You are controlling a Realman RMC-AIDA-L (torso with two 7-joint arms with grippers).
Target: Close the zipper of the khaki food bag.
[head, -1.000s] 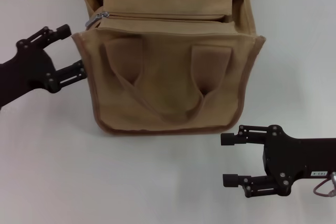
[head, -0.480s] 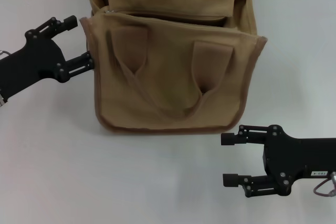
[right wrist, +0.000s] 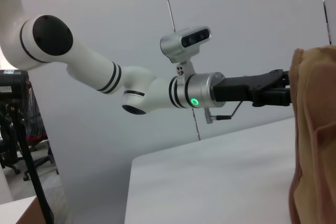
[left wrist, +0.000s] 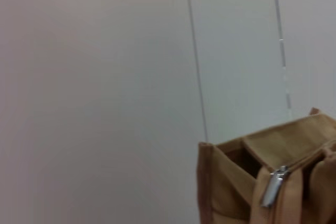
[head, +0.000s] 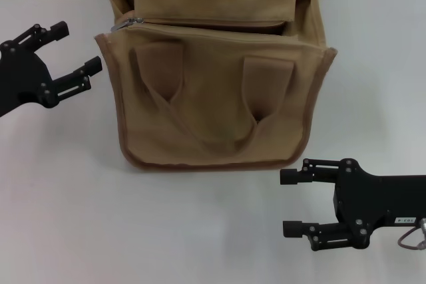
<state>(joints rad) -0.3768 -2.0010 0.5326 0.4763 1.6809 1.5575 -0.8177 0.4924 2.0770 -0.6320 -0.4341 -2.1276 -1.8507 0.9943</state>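
The khaki food bag (head: 213, 104) stands upright mid-table, with one looped strap handle hanging down its front. Its zipper (head: 213, 23) runs along the top panel, and the silver pull (head: 126, 23) sits at the bag's left end. The left wrist view shows that pull (left wrist: 273, 187) close up at the bag's corner (left wrist: 226, 182). My left gripper (head: 78, 47) hovers open just left of the bag, not touching it. My right gripper (head: 287, 203) rests open on the table in front of the bag's right corner, holding nothing.
White table (head: 100, 217) all around the bag, with a grey wall behind. In the right wrist view the left arm (right wrist: 131, 90) stretches across toward the bag's edge (right wrist: 315, 129). A thin cable loop (head: 409, 237) lies by the right arm.
My left gripper, which was against the bag's left side half a second ago, has drawn back to the left. The bag's top left corner has settled back. The right arm is unmoved.
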